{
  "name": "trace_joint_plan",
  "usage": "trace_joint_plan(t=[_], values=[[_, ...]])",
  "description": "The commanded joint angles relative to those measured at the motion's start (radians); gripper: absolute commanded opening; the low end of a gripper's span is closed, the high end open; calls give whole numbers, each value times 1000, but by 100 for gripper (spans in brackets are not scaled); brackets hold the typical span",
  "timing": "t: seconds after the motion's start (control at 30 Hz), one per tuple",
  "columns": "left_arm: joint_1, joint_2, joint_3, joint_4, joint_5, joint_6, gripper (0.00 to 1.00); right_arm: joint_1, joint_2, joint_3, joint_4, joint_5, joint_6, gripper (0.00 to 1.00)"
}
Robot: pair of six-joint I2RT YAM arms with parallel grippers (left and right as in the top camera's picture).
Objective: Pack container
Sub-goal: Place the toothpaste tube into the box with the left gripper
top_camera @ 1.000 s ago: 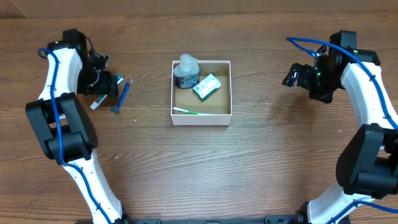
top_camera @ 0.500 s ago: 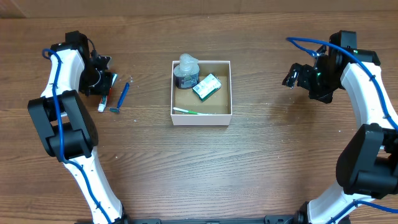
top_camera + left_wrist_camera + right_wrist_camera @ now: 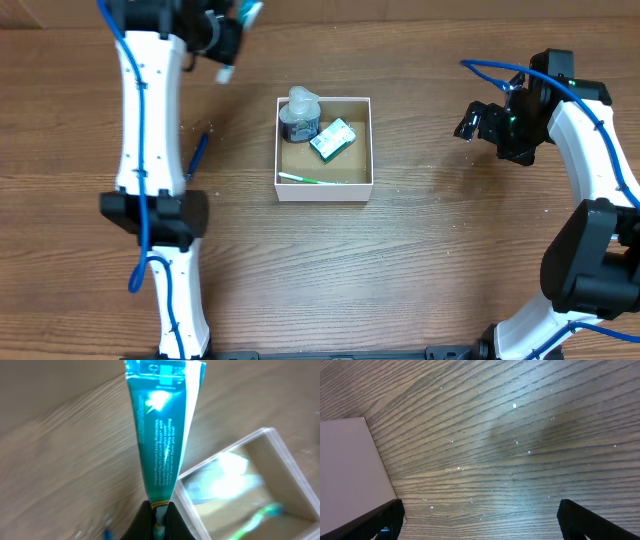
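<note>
My left gripper (image 3: pixel 221 40) is raised at the back left, shut on the narrow end of a teal toothpaste tube (image 3: pixel 248 10). In the left wrist view the tube (image 3: pixel 160 430) stands up out of the shut gripper (image 3: pixel 159 521), crimped end farthest away. The container (image 3: pixel 371 140), a white-walled square box with a brown floor, sits mid-table to the right of that gripper and below it. It holds a dark jar (image 3: pixel 300 122), a green-and-white packet (image 3: pixel 332 139) and a green toothbrush (image 3: pixel 308 180). My right gripper (image 3: pixel 470 124) is open and holds nothing, right of the box.
A blue razor (image 3: pixel 197 152) lies on the wood left of the container, partly behind the left arm. The right wrist view shows bare wood between the open gripper (image 3: pixel 480 520) and the container's white wall (image 3: pixel 345 470) at the left.
The left gripper shut on the toothpaste tube beside the razor, then lifted it and swung it up toward the back of the table. The right arm has not moved.
</note>
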Motion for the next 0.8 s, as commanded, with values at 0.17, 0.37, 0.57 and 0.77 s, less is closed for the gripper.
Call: trace_joint_plan(t=[0.17,0.37,0.57,0.77], values=[[-337,-8,-3,-173,-19,398,4,0,-11,11,3,-8,-7,100],[-314,-8,-377,-125,-89,508,4,0,-11,11,3,-8,-7,100],[-314,-8,-450,-101,-87,507,42,0,-11,11,3,-8,-7,100],[-337,-52,-420,-90,-78,462,41,0,-11,11,3,-8,-7,100]])
